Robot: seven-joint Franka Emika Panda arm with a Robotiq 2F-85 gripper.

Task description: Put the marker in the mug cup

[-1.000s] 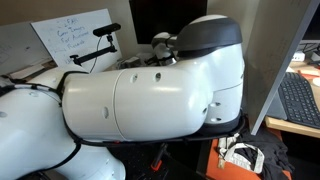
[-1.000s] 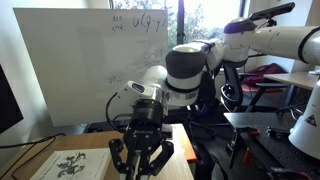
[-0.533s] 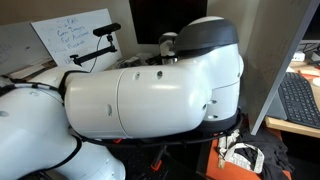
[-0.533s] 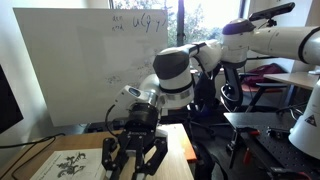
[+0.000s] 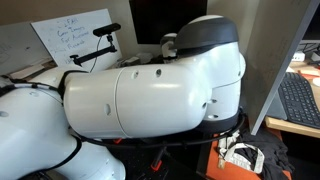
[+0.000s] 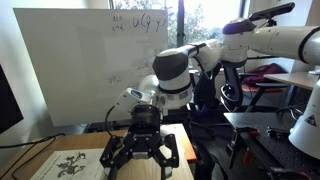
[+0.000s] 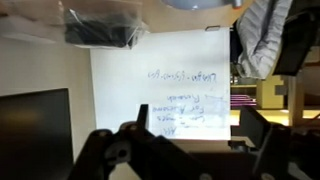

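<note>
Wrist view looks past two dark, blurred fingers (image 7: 108,152) of the end effector toward a whiteboard (image 7: 160,60) with handwriting straight ahead of it. A dark monitor (image 7: 35,125) sits off to one side. In an exterior view the end effector (image 6: 140,160) is held well above the wooden tabletop (image 6: 186,148), its fingers spread wide with nothing between them. Just beside it on the tabletop lies a printed sheet (image 6: 70,165) with a plant drawing. The whiteboard stands behind the end effector, and the white arm (image 6: 180,75) rises above it. In an exterior view the arm's white casing (image 5: 140,100) fills about half of the picture and hides the end effector. The marker and the mug cup cannot be made out in any view, so their place cannot be told.
</note>
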